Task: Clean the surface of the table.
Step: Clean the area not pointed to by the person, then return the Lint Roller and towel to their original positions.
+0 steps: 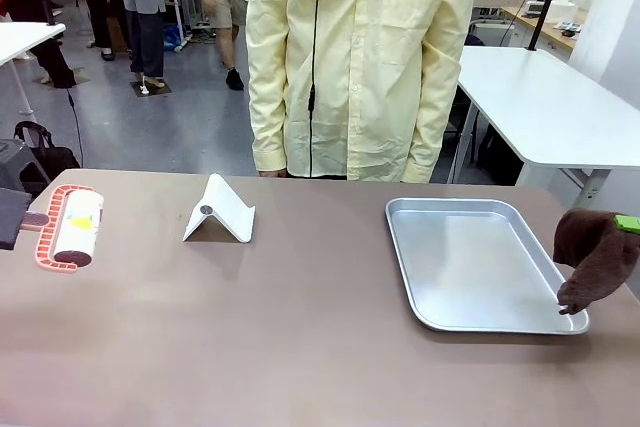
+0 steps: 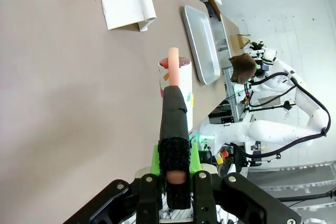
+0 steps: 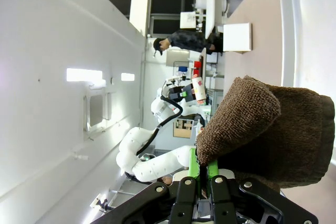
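Brown cloth (image 1: pixel 597 255) clamped in right gripper (image 3: pixel 201 174), frame-cropped; left gripper (image 2: pixel 175 174) clamps lint roller (image 1: pixel 76 228) handle over table (image 1: pixel 300 337).

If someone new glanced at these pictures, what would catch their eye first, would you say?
Probably the brown cloth hanging from the right gripper over the silver tray's right edge. Next, the lint roller with its orange frame, held by its handle in the left gripper above the table.
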